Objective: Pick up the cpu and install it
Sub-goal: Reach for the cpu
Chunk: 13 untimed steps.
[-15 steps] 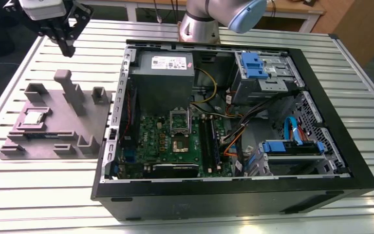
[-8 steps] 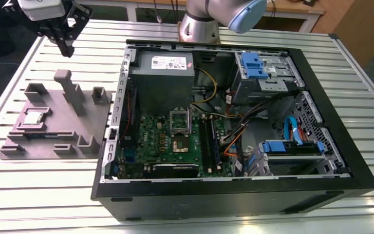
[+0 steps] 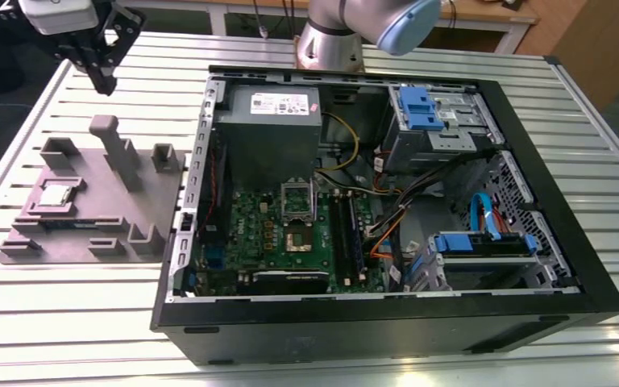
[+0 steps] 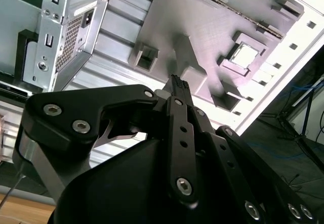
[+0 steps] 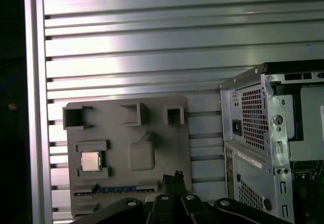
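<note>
The cpu [image 3: 57, 193] is a small silver square lying in a recess of the grey tray [image 3: 126, 218], on the exterior view's left beside the open computer case. It also shows in both wrist views, as the cpu [image 5: 90, 161] and the cpu [image 4: 244, 55]. My gripper [image 3: 103, 83] hangs high above the table, beyond the tray's far end and well away from the cpu. Its black fingers [image 4: 178, 85] are shut together with nothing between them. The motherboard socket [image 3: 294, 232] sits in the middle of the green board inside the case.
The open black case [image 3: 396, 314] holds a grey power-supply box [image 3: 270, 121], blue drive brackets [image 3: 422, 109] and loose cables [image 3: 417, 193]. The tray carries upright posts [image 3: 110, 149] and a blue-edged memory stick [image 5: 116, 189]. Everything stands on a slatted metal table [image 3: 62, 322].
</note>
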Tool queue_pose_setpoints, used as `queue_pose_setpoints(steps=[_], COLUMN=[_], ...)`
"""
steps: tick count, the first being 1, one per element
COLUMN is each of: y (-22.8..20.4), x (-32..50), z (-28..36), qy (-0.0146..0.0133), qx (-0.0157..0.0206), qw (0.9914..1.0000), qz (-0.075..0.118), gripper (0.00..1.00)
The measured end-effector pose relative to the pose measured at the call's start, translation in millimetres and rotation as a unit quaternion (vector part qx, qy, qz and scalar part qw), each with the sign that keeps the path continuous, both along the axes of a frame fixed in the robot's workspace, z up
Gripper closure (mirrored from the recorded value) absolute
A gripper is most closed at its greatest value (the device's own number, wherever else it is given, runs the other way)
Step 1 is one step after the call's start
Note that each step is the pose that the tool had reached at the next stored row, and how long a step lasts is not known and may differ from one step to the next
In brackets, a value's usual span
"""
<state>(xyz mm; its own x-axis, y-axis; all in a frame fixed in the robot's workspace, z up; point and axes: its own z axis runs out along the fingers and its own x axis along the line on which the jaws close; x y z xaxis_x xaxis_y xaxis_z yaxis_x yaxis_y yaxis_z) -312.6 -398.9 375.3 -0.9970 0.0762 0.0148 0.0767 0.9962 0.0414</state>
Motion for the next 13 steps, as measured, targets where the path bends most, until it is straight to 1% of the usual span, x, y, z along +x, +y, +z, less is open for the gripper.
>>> queue_pose_setpoints(steps=[8, 9, 11, 13], y=[0.0, 0.0, 0.0, 0.0], x=[-13.3, -16.2, -19.6, -21.6], z=[-1.6, -2.1, -2.5, -2.8], qy=[0.0012, 0.0015, 0.0019, 0.0022], qx=[0.0, 0.0, 0.0, 0.0], qw=[1.0, 1.0, 1.0, 1.0], qz=[0.0, 0.0, 0.0, 0.0], gripper=[0.9, 0.9, 0.9, 0.9])
